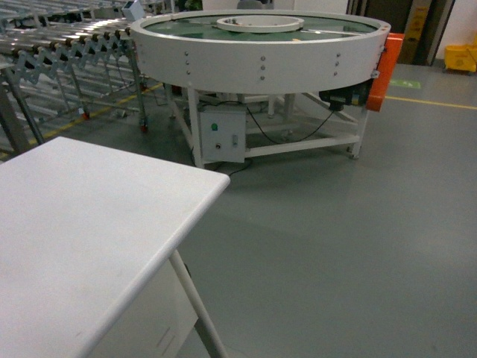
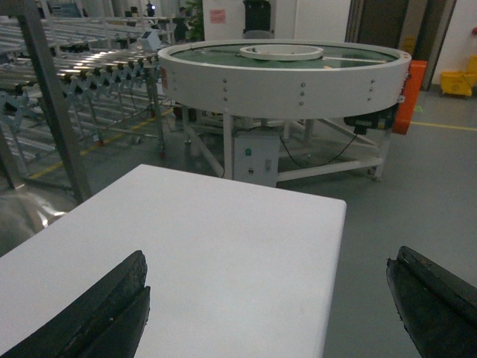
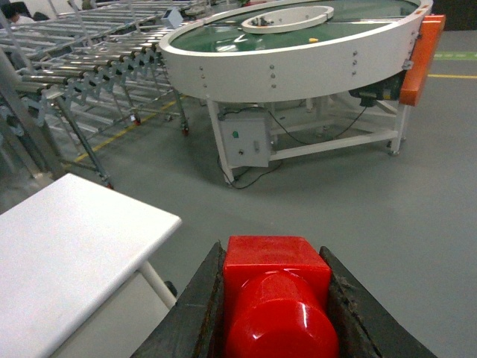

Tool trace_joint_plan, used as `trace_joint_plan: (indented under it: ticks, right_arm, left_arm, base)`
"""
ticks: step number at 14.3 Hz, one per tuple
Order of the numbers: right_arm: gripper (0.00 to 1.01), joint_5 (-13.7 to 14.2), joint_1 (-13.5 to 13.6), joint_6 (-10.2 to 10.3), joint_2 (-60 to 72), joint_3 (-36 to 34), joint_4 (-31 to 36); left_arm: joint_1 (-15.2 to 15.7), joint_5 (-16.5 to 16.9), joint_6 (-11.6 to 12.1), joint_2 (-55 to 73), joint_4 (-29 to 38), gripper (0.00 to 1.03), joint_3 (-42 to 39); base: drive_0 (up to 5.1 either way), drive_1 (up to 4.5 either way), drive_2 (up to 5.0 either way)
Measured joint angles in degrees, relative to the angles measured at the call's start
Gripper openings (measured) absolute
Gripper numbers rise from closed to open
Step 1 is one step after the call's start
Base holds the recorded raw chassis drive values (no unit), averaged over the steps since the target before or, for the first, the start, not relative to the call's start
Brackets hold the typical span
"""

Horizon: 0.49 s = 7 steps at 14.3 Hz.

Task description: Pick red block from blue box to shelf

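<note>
red block [image 3: 277,294] (seemingly clamped) between right gripper [image 3: 277,313] fingers

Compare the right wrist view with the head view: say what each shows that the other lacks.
Only the right wrist view shows the red block clamped between the right gripper's dark fingers. Only the head view shows a yellow bin at the far right and no gripper. Both share the white table, the round conveyor and the roller racks.
</note>
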Motion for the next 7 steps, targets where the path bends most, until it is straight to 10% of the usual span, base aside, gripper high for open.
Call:
trace_joint_plan:
  ticks: [7]
  right_arm:
    - [0.27,0.0,0.0,0.0,0.0,0.0,0.3]
  left_arm:
    - [0.0,0.0,0.0,0.0,0.0,0.98,0.0]
  base:
    - [-1.6,1.67,-4.9]
